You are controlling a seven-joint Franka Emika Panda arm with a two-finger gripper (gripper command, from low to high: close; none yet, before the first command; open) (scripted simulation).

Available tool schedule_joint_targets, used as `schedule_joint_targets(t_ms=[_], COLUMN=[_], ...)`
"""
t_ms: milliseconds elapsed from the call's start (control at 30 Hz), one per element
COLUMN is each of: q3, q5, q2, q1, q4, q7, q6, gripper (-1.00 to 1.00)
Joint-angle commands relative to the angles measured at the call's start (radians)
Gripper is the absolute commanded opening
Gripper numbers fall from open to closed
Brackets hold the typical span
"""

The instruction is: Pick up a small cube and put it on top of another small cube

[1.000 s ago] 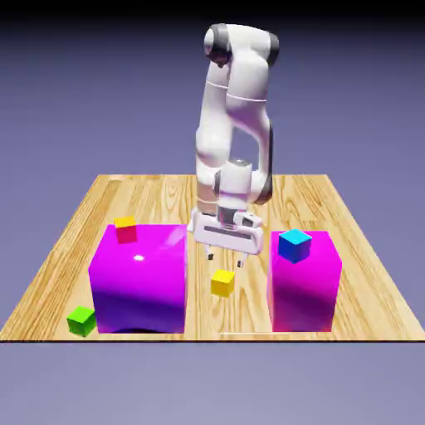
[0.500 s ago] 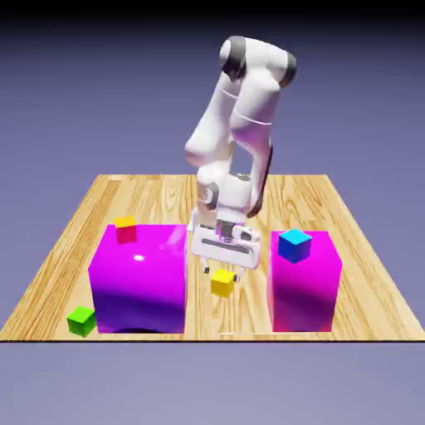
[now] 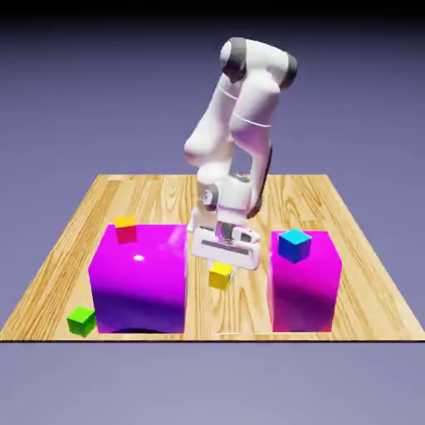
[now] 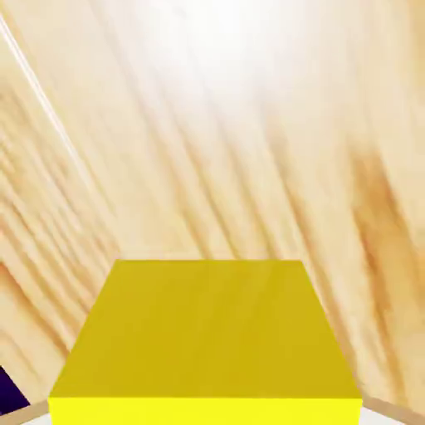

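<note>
The claw (image 3: 221,267) is down low at the centre of the exterior view, clamped on the small yellow cube (image 3: 220,275) — the cube sits right under the white hand, in the gap between the two big magenta blocks. In the hand view that yellow cube (image 4: 206,340) fills the lower half of the frame, large and square-on, hiding the finger tips, with pale wood grain of the tabletop (image 4: 207,124) streaking behind it.

Right of centre, the blue cube with the cyan top (image 3: 295,244) rests on the upper face of the right magenta block (image 3: 305,286). Over on the left magenta block (image 3: 139,282), a small cube with a yellow top and red sides (image 3: 125,229) perches at the back left corner — and a small green cube (image 3: 81,319) lies on the tabletop (image 3: 50,274) just beside that block's lower left corner.
</note>
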Motion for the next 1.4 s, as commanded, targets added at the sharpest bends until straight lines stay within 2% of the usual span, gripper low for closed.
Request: schedule_joint_targets(t_ms=[0, 400, 567, 1367], q3=[-0.029, -0.351, -0.366, -0.912], q5=[0.022, 0.282, 0.173, 0.373], q2=[0.015, 0.191, 0.162, 0.177], q1=[0.036, 0.471, 0.608, 1.478], q4=[-0.006, -0.063, -0.029, 0.360], q7=[-0.018, -0.220, -0.180, -0.414], q6=[-0.011, -0.150, -0.289, -0.775], gripper=[-1.00, -1.00, -1.00, -1.00])
